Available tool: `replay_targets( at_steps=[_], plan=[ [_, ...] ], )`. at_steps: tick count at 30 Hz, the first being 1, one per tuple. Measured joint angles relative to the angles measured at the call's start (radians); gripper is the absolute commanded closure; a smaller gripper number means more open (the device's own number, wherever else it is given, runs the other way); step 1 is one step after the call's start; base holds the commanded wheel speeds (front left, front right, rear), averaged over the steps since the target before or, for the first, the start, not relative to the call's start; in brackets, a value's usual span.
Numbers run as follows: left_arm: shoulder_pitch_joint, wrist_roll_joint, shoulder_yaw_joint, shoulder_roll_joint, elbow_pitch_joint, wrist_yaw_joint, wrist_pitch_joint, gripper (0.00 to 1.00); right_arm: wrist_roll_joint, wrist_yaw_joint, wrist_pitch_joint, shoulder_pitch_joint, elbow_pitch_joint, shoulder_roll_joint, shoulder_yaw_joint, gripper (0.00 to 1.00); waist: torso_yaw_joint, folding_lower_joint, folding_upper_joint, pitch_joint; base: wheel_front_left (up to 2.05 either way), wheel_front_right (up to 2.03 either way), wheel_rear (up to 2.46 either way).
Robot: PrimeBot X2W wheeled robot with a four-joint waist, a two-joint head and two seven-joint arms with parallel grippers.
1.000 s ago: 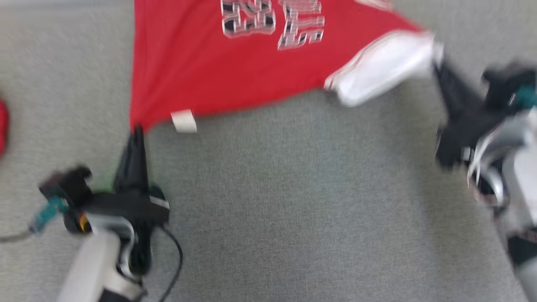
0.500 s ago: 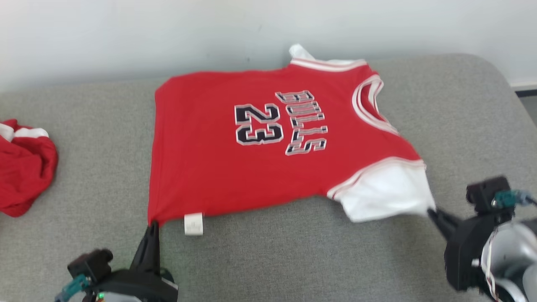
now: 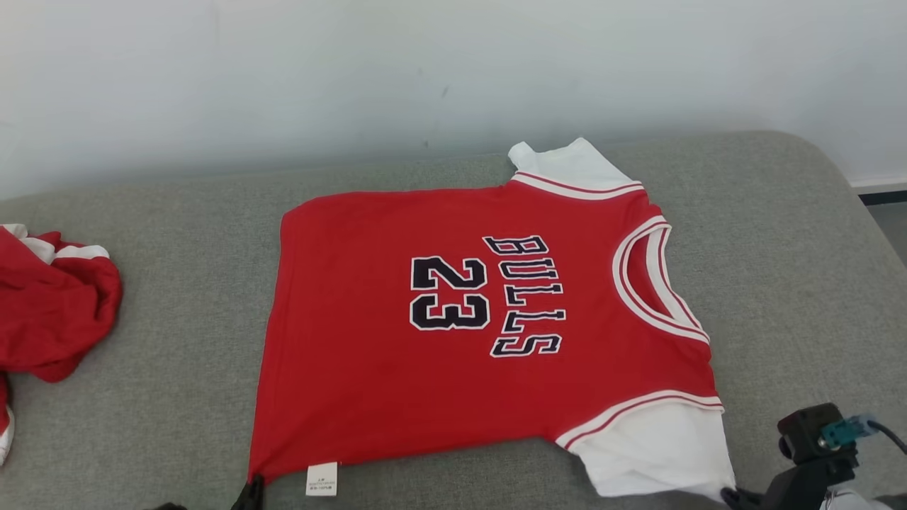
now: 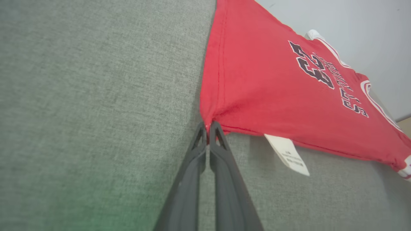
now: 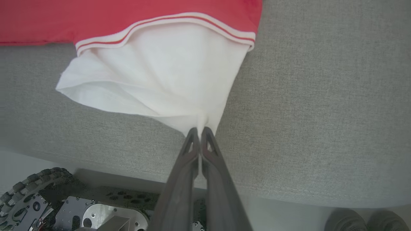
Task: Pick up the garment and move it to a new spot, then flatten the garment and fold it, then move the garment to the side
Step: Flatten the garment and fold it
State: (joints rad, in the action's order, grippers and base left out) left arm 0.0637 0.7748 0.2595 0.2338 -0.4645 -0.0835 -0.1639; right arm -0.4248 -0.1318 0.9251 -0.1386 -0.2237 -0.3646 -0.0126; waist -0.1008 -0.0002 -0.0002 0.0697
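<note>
A red jersey (image 3: 468, 333) with "BULLS 23" lettering and white sleeves lies spread flat on the grey cushion (image 3: 779, 269), collar toward the right. My left gripper (image 4: 208, 125) is shut on the jersey's near hem corner (image 4: 212, 112), beside a white care label (image 4: 287, 154); its tips (image 3: 249, 490) peek in at the head view's bottom edge. My right gripper (image 5: 199, 131) is shut on the tip of the near white sleeve (image 5: 154, 80), and it sits at the lower right in the head view (image 3: 733, 496).
A second crumpled red and white garment (image 3: 49, 312) lies at the cushion's left end. A pale wall (image 3: 425, 71) rises behind the cushion. Below the cushion's front edge, the right wrist view shows the robot's wheeled base (image 5: 35, 199) and a floor.
The head camera has tilted up, so the whole scene slid down the picture. Both grippers kept their hold on the hem corner and the sleeve, and the jersey now lies spread out flat.
</note>
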Motion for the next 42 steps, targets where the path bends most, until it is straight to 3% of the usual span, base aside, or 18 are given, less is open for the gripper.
replay_targets(
  at_steps=[6, 10, 17, 27, 33, 42],
  plan=[
    [-0.053, -0.061, 0.046, 0.056, 0.073, 0.040, 0.051, 1.00, -0.023, 0.000, 0.073, -0.063, -0.023, -0.001, -0.002, 1.00, 0.010, 0.0001, 0.0000, -0.006, 0.00, 0.00, 0.00],
    [-0.064, -0.062, 0.047, 0.058, 0.116, 0.058, 0.054, 1.00, -0.029, 0.000, 0.049, -0.064, -0.055, -0.002, 0.001, 1.00, 0.013, 0.0001, 0.0000, 0.000, 0.00, 0.00, 0.00],
    [0.007, -0.092, 0.057, 0.064, 0.167, 0.085, 0.087, 1.00, 0.010, 0.000, -0.146, 0.094, -0.034, -0.071, -0.056, 1.00, 0.018, 0.0003, 0.0002, 0.022, 0.00, 0.00, 0.00],
    [0.193, -0.135, 0.108, 0.040, 0.113, 0.152, 0.219, 1.00, 0.070, 0.000, -0.366, 0.315, 0.164, -0.150, -0.198, 1.00, 0.046, 0.0003, 0.0002, 0.049, 0.00, 0.00, 0.00],
    [0.297, -0.168, 0.124, 0.032, 0.030, 0.176, 0.246, 1.00, 0.126, 0.000, -0.509, 0.422, 0.295, -0.146, -0.242, 1.00, 0.061, 0.0003, 0.0003, 0.071, 0.00, 0.00, 0.00],
    [0.358, -0.175, 0.128, 0.022, -0.039, 0.172, 0.216, 1.00, 0.196, 0.000, -0.673, 0.519, 0.418, -0.113, -0.247, 1.00, 0.061, 0.0003, 0.0003, 0.098, 0.00, 0.00, 0.00]
  ],
)
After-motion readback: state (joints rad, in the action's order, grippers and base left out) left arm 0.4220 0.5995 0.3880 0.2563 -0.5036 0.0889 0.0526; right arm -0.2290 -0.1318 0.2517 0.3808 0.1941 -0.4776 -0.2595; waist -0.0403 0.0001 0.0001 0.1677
